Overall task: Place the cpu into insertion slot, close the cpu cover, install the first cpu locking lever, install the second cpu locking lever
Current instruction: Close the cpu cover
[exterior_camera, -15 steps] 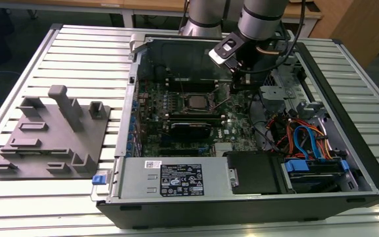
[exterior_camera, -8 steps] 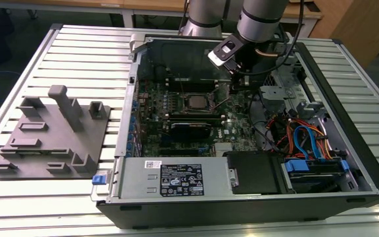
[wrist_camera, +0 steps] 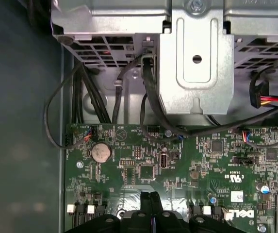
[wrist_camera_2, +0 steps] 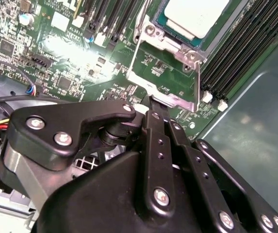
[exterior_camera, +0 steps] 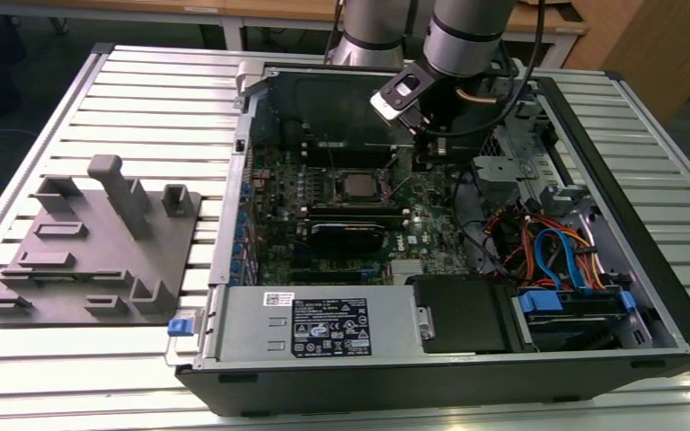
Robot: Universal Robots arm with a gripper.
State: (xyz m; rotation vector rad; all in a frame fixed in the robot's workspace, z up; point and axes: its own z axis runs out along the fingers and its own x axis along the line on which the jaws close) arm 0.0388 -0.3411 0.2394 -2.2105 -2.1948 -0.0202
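The cpu [wrist_camera_2: 197, 17] is seated. My hand [wrist_camera_2: 154, 106] is closed, holding nothing, near the raised cover's edge. Closing it and both levers remain.

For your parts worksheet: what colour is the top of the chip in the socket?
The chip is pale silver-grey on top, clearest in the second wrist view.

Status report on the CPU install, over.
Gripper shut, tips at cpu cover free edge. Cpu seated in insertion slot, cover open. No obstruction seen at socket.
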